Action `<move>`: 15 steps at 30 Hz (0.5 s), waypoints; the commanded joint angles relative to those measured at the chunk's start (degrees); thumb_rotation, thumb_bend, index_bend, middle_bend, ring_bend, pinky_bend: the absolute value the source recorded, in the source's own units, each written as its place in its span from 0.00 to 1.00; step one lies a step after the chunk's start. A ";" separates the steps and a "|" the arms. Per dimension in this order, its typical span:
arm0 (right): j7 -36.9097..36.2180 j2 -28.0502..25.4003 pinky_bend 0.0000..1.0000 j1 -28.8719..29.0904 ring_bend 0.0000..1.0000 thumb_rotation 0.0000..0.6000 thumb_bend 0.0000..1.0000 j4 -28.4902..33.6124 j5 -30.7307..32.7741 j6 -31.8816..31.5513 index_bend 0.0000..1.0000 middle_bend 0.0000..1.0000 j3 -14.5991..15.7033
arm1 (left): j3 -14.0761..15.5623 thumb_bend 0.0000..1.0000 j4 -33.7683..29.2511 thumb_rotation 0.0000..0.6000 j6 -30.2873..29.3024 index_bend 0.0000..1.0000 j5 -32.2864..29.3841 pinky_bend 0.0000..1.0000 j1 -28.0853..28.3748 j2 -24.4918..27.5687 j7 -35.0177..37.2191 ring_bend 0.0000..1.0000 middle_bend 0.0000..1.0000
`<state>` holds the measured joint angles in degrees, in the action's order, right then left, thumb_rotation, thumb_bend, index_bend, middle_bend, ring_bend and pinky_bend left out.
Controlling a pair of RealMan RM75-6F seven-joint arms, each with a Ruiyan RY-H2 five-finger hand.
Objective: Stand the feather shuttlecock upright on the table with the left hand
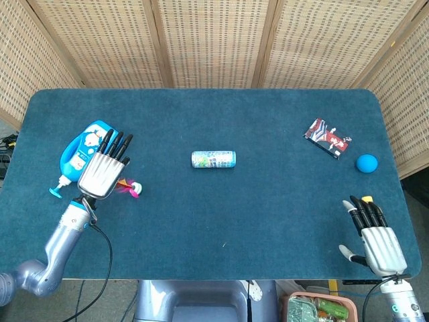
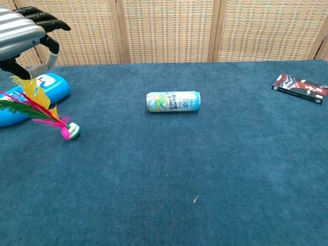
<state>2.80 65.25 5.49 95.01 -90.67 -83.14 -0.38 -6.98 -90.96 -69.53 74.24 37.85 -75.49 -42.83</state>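
Observation:
The feather shuttlecock [image 2: 65, 129] lies tipped on its side at the table's left. Its round base rests on the cloth and its red, green and yellow feathers fan out to the left. In the head view the shuttlecock [image 1: 131, 188] pokes out from under my left hand [image 1: 104, 172]. My left hand [image 2: 24, 37] hovers just above the feathers with fingers apart. One yellow feather tip reaches up close to the fingers, but nothing is gripped. My right hand [image 1: 377, 240] hovers open at the near right edge, palm down.
A blue bottle [image 2: 36, 93] lies right behind the shuttlecock, under my left hand. A drink can [image 2: 172, 101] lies on its side mid-table. A small dark packet [image 1: 327, 137] and a blue ball [image 1: 366, 163] sit at the far right.

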 commanded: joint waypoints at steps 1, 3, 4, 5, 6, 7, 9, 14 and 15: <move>-0.01 0.00 0.02 0.01 0.00 1.00 0.19 -0.01 0.05 0.06 0.00 0.00 0.00 | 0.01 0.49 0.05 1.00 0.05 0.58 0.11 0.00 -0.04 -0.03 -0.01 0.00 0.08; -0.04 -0.02 0.02 0.00 0.00 1.00 0.19 -0.03 0.11 0.08 0.00 0.00 0.00 | -0.01 0.49 0.07 1.00 -0.03 0.58 0.23 0.00 -0.08 -0.01 -0.07 0.00 0.08; -0.01 -0.01 0.02 0.01 0.00 1.00 0.19 -0.02 0.09 0.07 0.00 0.00 -0.01 | -0.05 0.49 0.10 1.00 -0.07 0.58 0.29 0.00 -0.08 0.01 -0.11 0.00 0.08; 0.00 0.00 0.02 0.01 0.00 1.00 0.19 0.00 0.06 0.05 0.00 0.00 -0.02 | -0.10 0.49 0.10 1.00 -0.10 0.58 0.34 0.00 -0.09 0.04 -0.12 0.00 0.08; 0.02 0.00 0.02 0.01 0.00 1.00 0.19 0.02 0.02 0.05 0.00 0.00 0.00 | -0.17 0.49 0.06 1.00 -0.08 0.58 0.32 0.00 -0.09 0.07 -0.08 0.00 0.08; 0.04 0.01 0.02 0.02 0.00 1.00 0.19 0.03 -0.03 0.06 0.00 0.00 0.02 | -0.25 0.49 -0.01 1.00 -0.07 0.58 0.24 0.00 -0.10 0.08 0.00 0.00 0.08; 0.12 0.03 0.02 0.04 0.00 1.00 0.18 0.03 -0.04 0.13 0.00 0.00 0.05 | -0.42 0.49 -0.10 1.00 -0.01 0.58 0.03 0.00 -0.08 0.09 0.05 0.00 0.08; 0.15 0.00 0.02 0.01 0.00 1.00 0.19 0.09 0.07 0.14 0.00 0.00 0.03 | -0.62 0.49 -0.19 1.00 -0.17 0.58 -0.12 0.00 -0.20 -0.13 0.08 0.00 0.08; 0.13 0.00 0.02 0.00 0.00 1.00 0.19 0.08 0.07 0.10 0.00 0.00 0.03 | -0.67 0.49 -0.20 1.00 -0.31 0.55 -0.08 0.00 -0.26 -0.17 0.16 0.00 0.08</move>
<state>2.92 65.25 5.49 95.09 -90.61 -83.03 -0.35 -7.64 -91.16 -69.82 74.15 37.61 -75.64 -42.68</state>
